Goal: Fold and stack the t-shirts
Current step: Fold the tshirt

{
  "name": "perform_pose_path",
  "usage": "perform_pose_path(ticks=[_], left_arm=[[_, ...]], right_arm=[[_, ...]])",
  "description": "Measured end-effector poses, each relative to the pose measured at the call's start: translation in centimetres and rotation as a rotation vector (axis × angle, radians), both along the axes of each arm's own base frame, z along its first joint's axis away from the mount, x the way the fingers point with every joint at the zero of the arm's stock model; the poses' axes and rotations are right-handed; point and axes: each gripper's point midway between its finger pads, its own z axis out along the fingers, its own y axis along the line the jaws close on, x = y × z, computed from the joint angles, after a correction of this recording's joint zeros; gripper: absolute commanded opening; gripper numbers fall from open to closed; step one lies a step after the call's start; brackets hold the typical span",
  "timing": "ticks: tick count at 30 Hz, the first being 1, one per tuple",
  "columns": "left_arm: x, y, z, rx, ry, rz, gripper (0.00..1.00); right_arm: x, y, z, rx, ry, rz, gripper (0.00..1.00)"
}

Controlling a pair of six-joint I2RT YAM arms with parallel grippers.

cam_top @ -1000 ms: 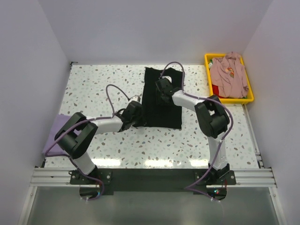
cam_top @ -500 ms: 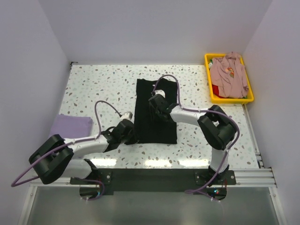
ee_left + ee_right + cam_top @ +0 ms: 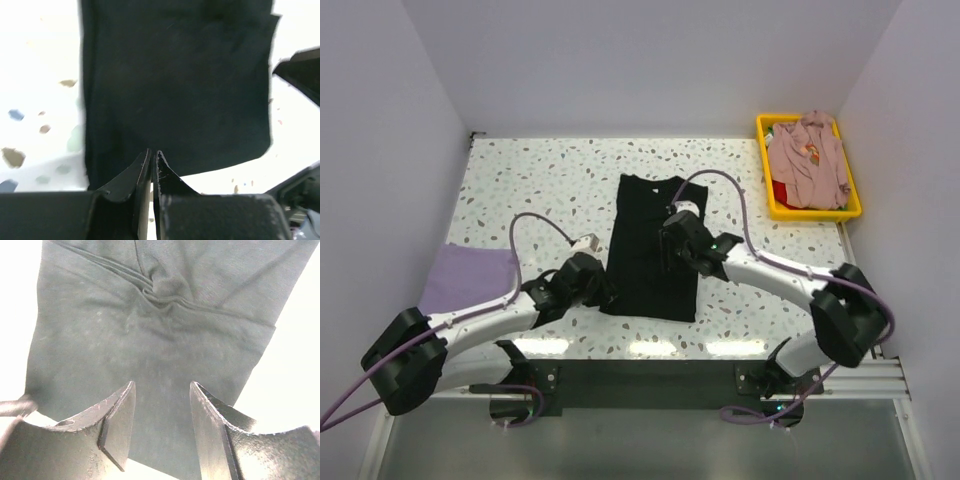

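Observation:
The black t-shirt [image 3: 647, 235] lies flat mid-table as a long folded strip. It fills the left wrist view [image 3: 175, 85] and the right wrist view [image 3: 150, 340], where it bunches into creases at the top. My left gripper [image 3: 603, 293] sits at its near left corner. The jaws [image 3: 153, 152] are nearly shut, empty, just above the near hem. My right gripper [image 3: 672, 240] hovers over the strip's right half, open [image 3: 162, 385], with cloth below and nothing pinched. A folded lavender t-shirt [image 3: 470, 278] rests at the left edge. A dusty-pink t-shirt [image 3: 807, 160] is heaped in the bin.
The yellow bin [image 3: 855, 210] stands at the back right corner. White walls close in the speckled table [image 3: 540, 180] on three sides. The arms' base rail [image 3: 640, 378] runs along the near edge. In the left wrist view, part of the right arm [image 3: 300, 67] shows at the right.
The black t-shirt has slid toward the near edge, with both grippers drawing back along with it. The left arm's elbow has swung down and out to the left.

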Motion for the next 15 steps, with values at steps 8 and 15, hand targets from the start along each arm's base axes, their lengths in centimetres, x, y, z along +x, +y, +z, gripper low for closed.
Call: perform_pose_path(ticks=[8, 15], left_arm=[[2.3, -2.0, 1.8, 0.007, -0.05, -0.033, 0.11], [1.8, -1.5, -0.5, 0.061, -0.004, -0.039, 0.1]], right_arm=[[-5.5, -2.8, -0.5, 0.097, 0.049, -0.034, 0.44], [-10.6, -5.6, -5.2, 0.041, 0.196, -0.057, 0.43]])
